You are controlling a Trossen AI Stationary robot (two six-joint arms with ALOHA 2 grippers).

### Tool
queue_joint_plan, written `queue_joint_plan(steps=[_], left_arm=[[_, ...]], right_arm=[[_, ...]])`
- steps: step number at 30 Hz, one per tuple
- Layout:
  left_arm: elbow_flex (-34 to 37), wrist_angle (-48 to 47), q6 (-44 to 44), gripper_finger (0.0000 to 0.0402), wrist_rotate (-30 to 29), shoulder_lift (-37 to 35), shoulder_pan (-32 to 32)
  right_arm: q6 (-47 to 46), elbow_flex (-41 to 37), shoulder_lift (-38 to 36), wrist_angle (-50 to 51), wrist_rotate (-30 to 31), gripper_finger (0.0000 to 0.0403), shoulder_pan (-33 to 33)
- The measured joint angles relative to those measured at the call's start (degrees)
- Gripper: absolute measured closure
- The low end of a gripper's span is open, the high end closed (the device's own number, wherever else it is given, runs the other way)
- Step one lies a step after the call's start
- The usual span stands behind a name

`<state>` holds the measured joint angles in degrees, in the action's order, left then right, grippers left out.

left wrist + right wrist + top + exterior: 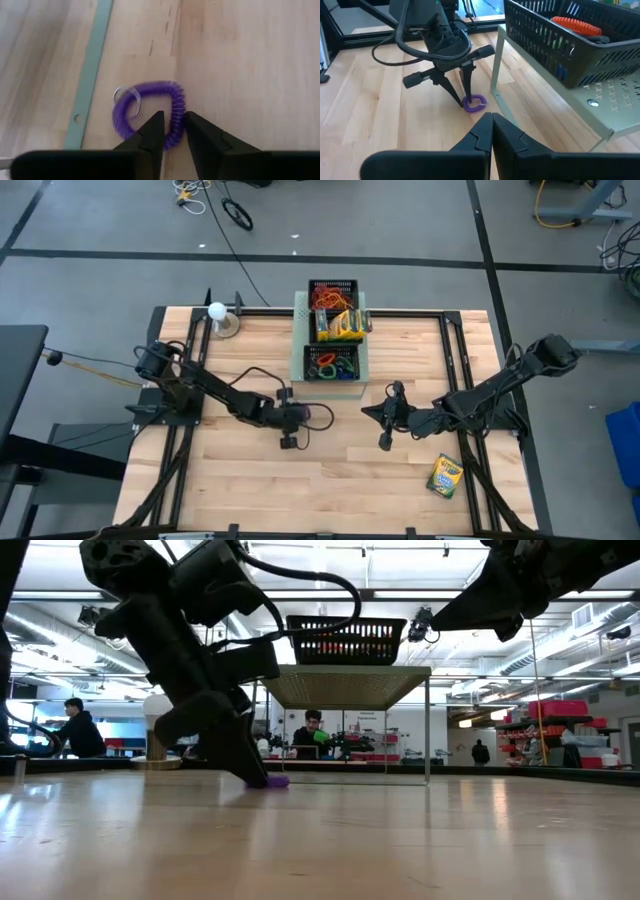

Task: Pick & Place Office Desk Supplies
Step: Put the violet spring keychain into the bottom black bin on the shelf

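The left gripper (174, 131) straddles one side of a purple coil band (150, 112) lying on the tabletop (330, 470), its fingers not yet clamped. Trays (332, 292) stand at its one o'clock. The right gripper (492, 120) is clenched empty at three o'clock, a crayon box (445, 476) beyond it.

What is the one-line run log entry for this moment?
left gripper: fingers astride purple coil band on table | right gripper: shut, empty, waiting

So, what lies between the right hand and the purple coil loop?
Only bare wooden tabletop, seen in the right wrist view, between the right hand and the purple coil loop.
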<state>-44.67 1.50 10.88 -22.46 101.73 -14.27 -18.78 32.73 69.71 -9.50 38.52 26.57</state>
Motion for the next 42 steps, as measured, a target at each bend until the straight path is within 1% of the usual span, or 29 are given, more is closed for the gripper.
queue_joint_plan(steps=[5, 7, 10, 13, 17, 21, 25, 29, 31, 36, 40, 42], left_arm=[[0.01, -1.23, -1.11, 0.0375, 2.10, -1.03, -1.51], [0.12, -3.19, -1.14, 0.0389, 3.02, -2.34, -2.70], [0.21, -5.63, -1.09, 0.0388, 4.64, -5.40, -4.52], [0.21, -6.55, -0.77, 0.0388, 4.78, -9.77, -6.52], [0.21, -6.95, -1.00, 0.0388, 2.24, -17.26, -7.98], [0.21, -6.27, -4.50, 0.0385, -0.37, -25.86, -7.22], [0.01, -2.28, -8.19, 0.0386, -1.50, -31.98, -3.43], [-3.49, -2.81, -10.61, 0.0386, -1.13, -32.87, 3.15], [-6.07, -4.35, -13.22, 0.0386, 1.28, -32.08, 6.47], [-11.52, -7.53, -16.44, 0.0385, 10.60, -28.34, 13.84], [-14.06, -9.12, -17.02, 0.0375, 14.86, -25.34, 17.88], [-14.68, -10.81, -17.59, 0.0363, 15.66, -23.88, 19.30]], right_arm=[[0.63, 0.00, 0.00, 0.00, 0.02, 0.0391, 0.00], [0.44, 0.00, 0.00, 0.03, 0.02, 0.0391, 0.00], [0.15, -0.02, 0.02, 0.17, 0.04, 0.0391, 0.18], [0.17, -0.02, 0.02, 0.22, 0.04, 0.0391, 0.28], [0.19, -0.02, 0.02, 0.24, 0.04, 0.0392, 0.26], [0.17, -0.02, 0.02, 0.24, 0.11, 0.0392, 0.24], [0.15, -0.02, 0.02, 0.24, 0.10, 0.0391, 0.24], [0.15, -0.02, 0.04, -0.10, 0.11, 0.0392, 0.24], [0.17, -0.02, 0.04, -0.13, 0.11, 0.0392, 0.24], [-0.08, -0.02, 0.04, -0.23, 0.11, 0.0392, 0.26], [-0.07, -0.02, 0.04, -0.39, 0.09, 0.0392, 0.26], [-0.07, -0.02, 0.04, -0.44, 0.09, 0.0392, 0.26]])
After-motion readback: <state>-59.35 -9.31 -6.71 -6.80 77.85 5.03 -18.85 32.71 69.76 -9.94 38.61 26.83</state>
